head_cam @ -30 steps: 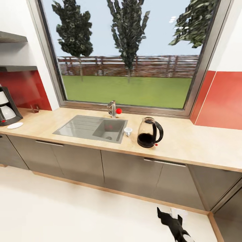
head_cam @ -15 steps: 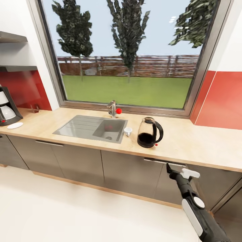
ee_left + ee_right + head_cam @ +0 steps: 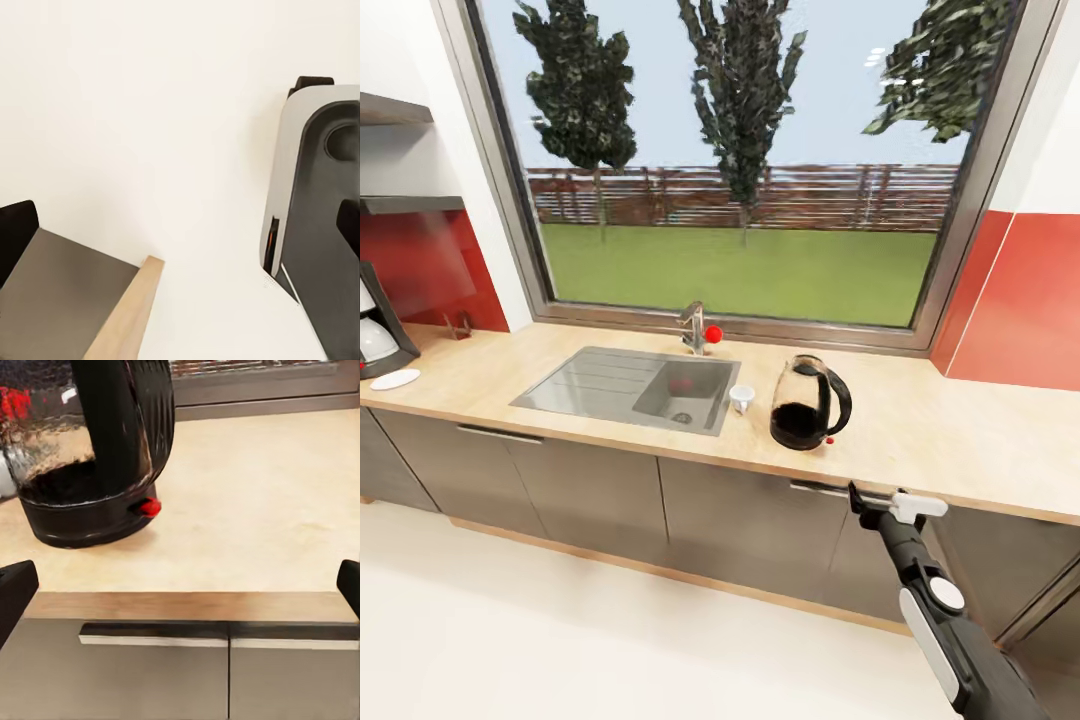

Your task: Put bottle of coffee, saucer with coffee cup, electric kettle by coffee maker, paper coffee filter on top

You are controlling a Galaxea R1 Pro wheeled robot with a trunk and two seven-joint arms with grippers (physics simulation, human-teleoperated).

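Head view is showing the right pincer (image 3: 885,500) hanging wide open and empty just below the worktop's (image 3: 960,440) front edge, lining up on the electric kettle (image 3: 809,403) sitting beside the sink (image 3: 630,385), far from the coffee maker (image 3: 378,325) at the left end.

This is a home kitchen, rendered in simulation. A long light-wood bench (image 3: 960,440) runs over grey cabinet fronts (image 3: 750,520), with an inset steel sink (image 3: 630,385) and tap (image 3: 693,325) beneath a wide window (image 3: 740,160) that looks onto a lawn, trees and a fence. A glass electric kettle (image 3: 808,403), a small white cup (image 3: 741,396), a coffee maker (image 3: 378,335) with a saucer (image 3: 394,379), and red splashback panels (image 3: 1020,300) complete the domestic setting.
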